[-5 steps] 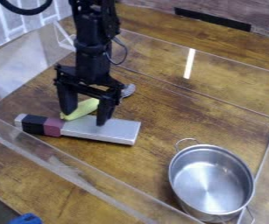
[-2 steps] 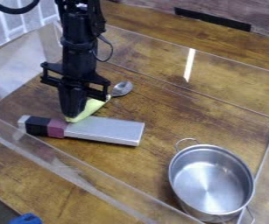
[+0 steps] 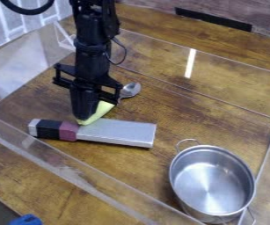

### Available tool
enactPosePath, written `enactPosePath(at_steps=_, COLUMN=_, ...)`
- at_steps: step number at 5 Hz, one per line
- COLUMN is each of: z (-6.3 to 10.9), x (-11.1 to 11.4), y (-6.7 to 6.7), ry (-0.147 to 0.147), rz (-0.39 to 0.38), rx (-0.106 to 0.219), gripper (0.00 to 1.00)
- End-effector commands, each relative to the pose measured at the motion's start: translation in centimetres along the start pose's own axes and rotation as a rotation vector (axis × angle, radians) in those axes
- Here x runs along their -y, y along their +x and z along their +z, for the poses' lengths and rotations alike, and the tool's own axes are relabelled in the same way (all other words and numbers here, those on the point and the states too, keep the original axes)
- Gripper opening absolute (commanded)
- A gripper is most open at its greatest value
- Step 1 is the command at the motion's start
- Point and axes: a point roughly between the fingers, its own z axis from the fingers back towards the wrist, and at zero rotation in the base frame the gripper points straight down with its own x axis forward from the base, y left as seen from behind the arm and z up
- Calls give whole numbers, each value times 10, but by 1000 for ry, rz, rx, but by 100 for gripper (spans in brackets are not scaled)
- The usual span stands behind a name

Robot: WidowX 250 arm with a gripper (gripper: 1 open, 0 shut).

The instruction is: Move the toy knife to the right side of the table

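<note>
A spoon [image 3: 100, 110] lies on the dark wood table [image 3: 207, 105] at the left, its yellow-green handle toward the front and its silver bowl [image 3: 128, 89] pointing back right. My gripper [image 3: 85, 112] points straight down over the handle's left part. Its black fingers are shut on the handle, which sticks out to the right of them. The spoon looks low, at or just above the tabletop; I cannot tell whether it is lifted.
The flat grey toy knife with a black-and-maroon handle lies just in front of the spoon. A steel pot [image 3: 211, 182] stands at the front right. Low clear acrylic walls [image 3: 54, 176] ring the tabletop.
The fingers stood open around the spoon handle and have closed on it. The toy knife and the spoon have shifted slightly to the right.
</note>
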Motion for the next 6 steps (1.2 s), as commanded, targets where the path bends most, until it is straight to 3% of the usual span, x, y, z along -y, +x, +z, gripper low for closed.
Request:
enactPosePath(at_steps=1, z=24, x=-2, y=9, ry=10, rz=-1, rx=67, gripper=0)
enactPosePath(at_steps=3, z=44, x=-26, y=16, ry=29, rz=-10, rx=89, gripper=0)
enactPosePath(at_steps=4, z=37, x=-28, y=12, ry=27, rz=44, rx=75, gripper=100)
enactPosePath(at_steps=5, z=24, x=-29, y=8, ry=22, rz=94, rx=53, gripper=100)
enactPosePath(at_steps=6, z=17, x=-33, y=9, ry=29, rz=36, rx=42, gripper=100)
